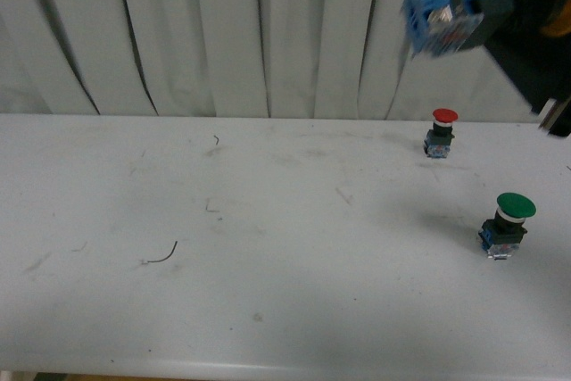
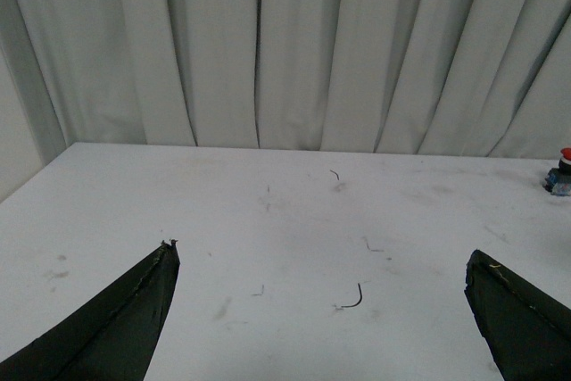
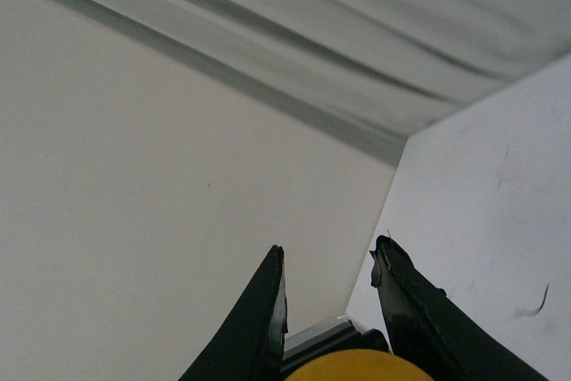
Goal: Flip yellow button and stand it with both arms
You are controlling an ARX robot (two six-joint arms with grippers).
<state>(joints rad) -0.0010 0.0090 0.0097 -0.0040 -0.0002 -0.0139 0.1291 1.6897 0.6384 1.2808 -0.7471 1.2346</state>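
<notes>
My right gripper (image 1: 482,2) is raised high at the upper right of the front view and is shut on the yellow button (image 1: 443,8). From the front, the button's blue-and-clear block base faces the camera. In the right wrist view its yellow cap (image 3: 352,368) and black neck sit deep between the two black fingers, near the gripper (image 3: 328,260). My left gripper (image 2: 321,260) is open over bare table, with only its two black fingertips (image 2: 143,301) showing. It does not appear in the front view.
A red-capped button (image 1: 442,131) stands upright at the back right of the white table (image 1: 223,265). A larger green-capped button (image 1: 509,223) stands nearer on the right. A small dark wire scrap (image 1: 163,254) lies left of centre. White curtains hang behind.
</notes>
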